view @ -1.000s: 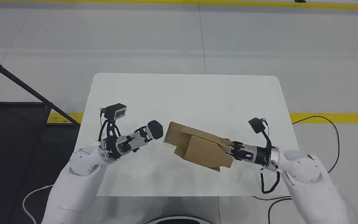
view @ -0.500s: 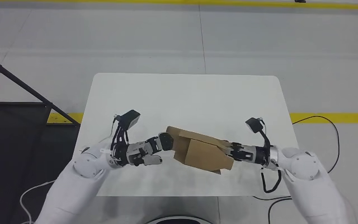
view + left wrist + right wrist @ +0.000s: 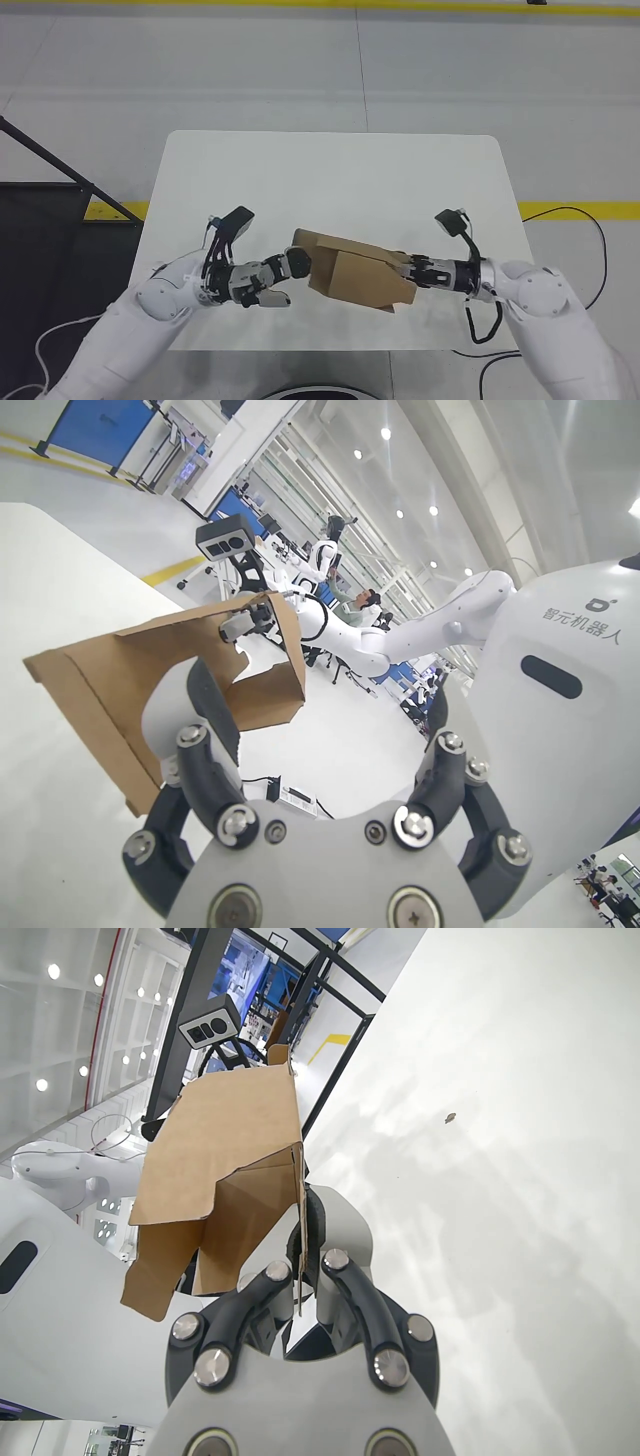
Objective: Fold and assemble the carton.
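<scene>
One brown cardboard carton [image 3: 355, 272]: the right gripper [image 3: 405, 268] pinches its wall, and the left gripper [image 3: 283, 280] is spread wide at the opposite end.

carton [image 3: 355, 272]: plain brown | table [image 3: 330, 170]: plain white | left gripper [image 3: 287, 280], right gripper [image 3: 404, 268]: black fingers, white shells, silver screws | floor stripe [image 3: 580, 210]: yellow

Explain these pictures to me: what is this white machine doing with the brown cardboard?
It is a robot with two arms working at a white table. One picture looks down from above its arms; the other two come from cameras on each wrist. The brown thing is a half-folded carton, held over the table. The right jaws are shut on one of its flaps. The left jaws stand open at its other end. A tiny brown scrap lies on the table.
</scene>
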